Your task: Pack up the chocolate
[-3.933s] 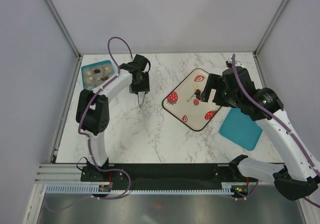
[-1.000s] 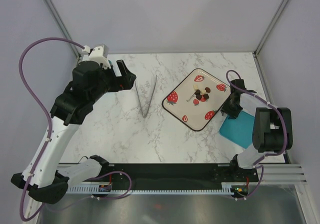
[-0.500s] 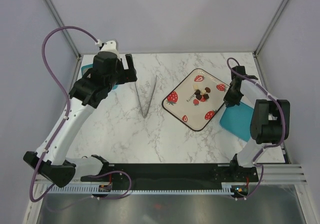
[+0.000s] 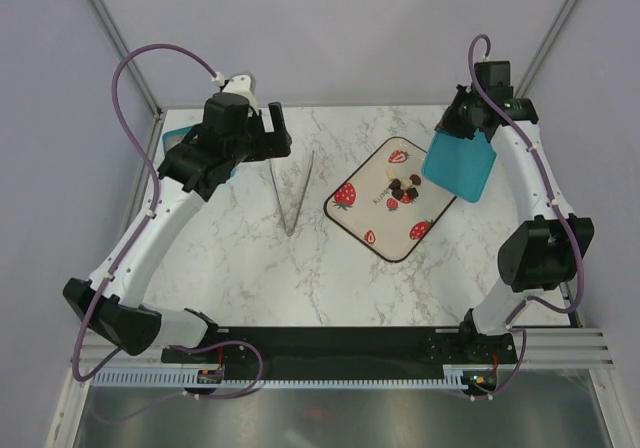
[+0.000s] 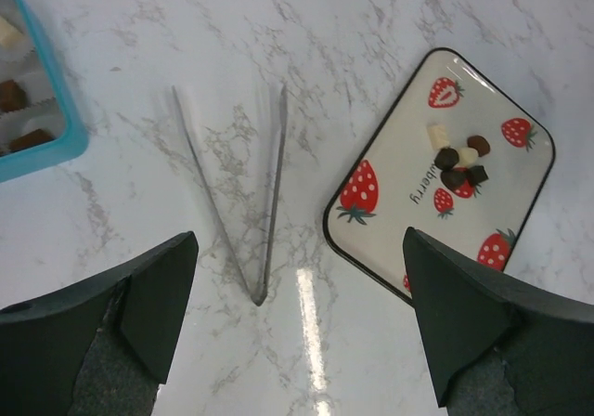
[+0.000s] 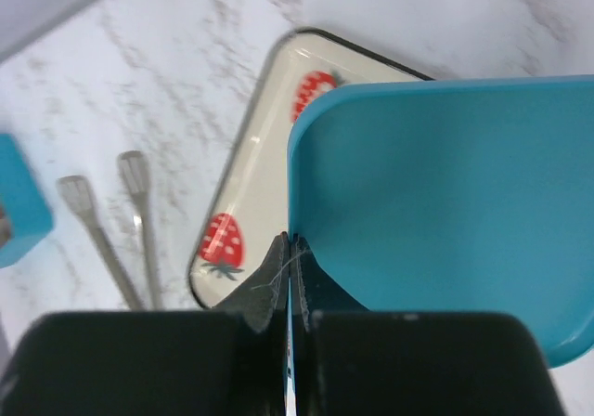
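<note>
chocolate [image 4: 404, 188] noted in a small cluster on the far half of the plate [image 4: 372, 230], dark, mid brown and two pale pieces lying close together; the same cluster is seen in the left wrist view [image 5: 461, 163] between two strawberry prints. a few more pieces are seen inside the teal box [image 5: 58, 147] at the far left of the table, a brown one [image 5: 32, 139] near its corner; in the top view the box [image 4: 178, 133] is mostly hidden by the left arm. tongs [image 4: 292, 193] are laid on the marble between box and plate, apart from both, arms spread toward the far side and the joined end toward the near edge. left gripper [image 4: 265, 128] is held high above the table between box and tongs, jaws spread wide, nothing between them. right gripper [image 6: 288, 249] is clamped tight on the rim of a teal lid [image 6: 436, 202], which is held off the table. in the top view the lid [image 4: 460, 168] is seen over the plate's far right corner, just right of the chocolate.
</note>
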{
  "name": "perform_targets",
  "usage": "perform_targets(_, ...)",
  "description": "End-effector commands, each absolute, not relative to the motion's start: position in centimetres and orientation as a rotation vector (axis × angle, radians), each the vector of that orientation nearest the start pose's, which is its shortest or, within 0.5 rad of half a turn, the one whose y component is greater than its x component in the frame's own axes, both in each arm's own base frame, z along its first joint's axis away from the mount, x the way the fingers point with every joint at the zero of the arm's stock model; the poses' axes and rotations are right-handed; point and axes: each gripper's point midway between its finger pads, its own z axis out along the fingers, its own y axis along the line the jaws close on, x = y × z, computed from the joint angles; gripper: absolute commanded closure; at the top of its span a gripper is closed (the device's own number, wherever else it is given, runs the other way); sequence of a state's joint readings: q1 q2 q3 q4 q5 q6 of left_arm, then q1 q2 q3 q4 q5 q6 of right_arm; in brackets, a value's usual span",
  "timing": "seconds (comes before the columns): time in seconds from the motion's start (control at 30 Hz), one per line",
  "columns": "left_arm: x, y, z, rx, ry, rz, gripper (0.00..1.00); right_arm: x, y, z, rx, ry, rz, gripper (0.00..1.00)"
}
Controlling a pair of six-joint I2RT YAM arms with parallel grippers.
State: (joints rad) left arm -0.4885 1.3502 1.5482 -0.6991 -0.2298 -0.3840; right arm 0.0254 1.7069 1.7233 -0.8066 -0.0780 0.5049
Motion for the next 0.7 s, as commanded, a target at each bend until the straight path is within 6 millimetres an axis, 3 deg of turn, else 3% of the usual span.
perform_targets(0.0, 35.8, -20.6, 34.6, 0.003, 2.048, -0.578, 0.01, 48.5, 7.7, 30.6, 0.387, 2.105, 0.544, 1.00)
perform_targets(0.13, 36.7, -22.2, 34.8, -0.057, 2.079, -0.682, 0.01, 50.7, 9.8, 34.6, 0.365, 1.917, 0.717, 1.00)
perform_targets(0.17, 37.4, -21.7, 34.8, -0.111, 2.083, -0.700, 0.01, 51.4, 10.5, 34.6, 0.374, 1.908, 0.769, 1.00)
perform_targets(0.3, 38.5, -22.0, 34.4, -0.363, 2.153, -0.980, 0.03, 52.3, 13.2, 38.2, 0.285, 1.807, 0.925, 1.00)
perform_targets(0.4, 38.8, -23.3, 35.6, -0.370, 2.125, -1.171, 0.03, 50.8, 15.9, 41.4, 0.155, 1.727, 1.086, 1.00)
perform_targets(0.43, 38.8, -23.8, 35.8, -0.360, 2.122, -1.219, 0.03, 50.3, 16.5, 41.4, 0.149, 1.717, 1.131, 1.00)
perform_targets(0.5, 38.3, -24.9, 36.8, -0.338, 2.107, -1.340, 0.03, 48.5, 18.4, 44.4, 0.081, 1.626, 1.271, 1.00)
perform_targets(0.53, 38.5, -25.4, 38.1, -0.294, 2.045, -1.393, 0.03, 47.7, 19.3, 44.9, 0.065, 1.611, 1.319, 1.00)
perform_targets(0.57, 38.3, -25.7, 38.9, -0.286, 2.013, -1.443, 0.03, 46.9, 20.0, 46.9, 0.009, 1.531, 1.358, 1.00)
perform_targets(0.6, 37.7, -26.2, 38.2, -0.267, 2.026, -1.496, 0.03, 46.0, 20.6, 47.9, 0.026, 1.508, 1.440, 1.00)
perform_targets(0.63, 37.4, -26.4, 39.6, -0.212, 1.953, -1.544, 0.02, 45.1, 21.0, 48.6, 0.012, 1.481, 1.481, 1.00)
perform_targets(0.67, 36.8, -26.8, 38.2, -0.246, 1.990, -1.610, 0.02, 44.2, 21.0, 50.6, -0.019, 1.397, 1.510, 1.00)
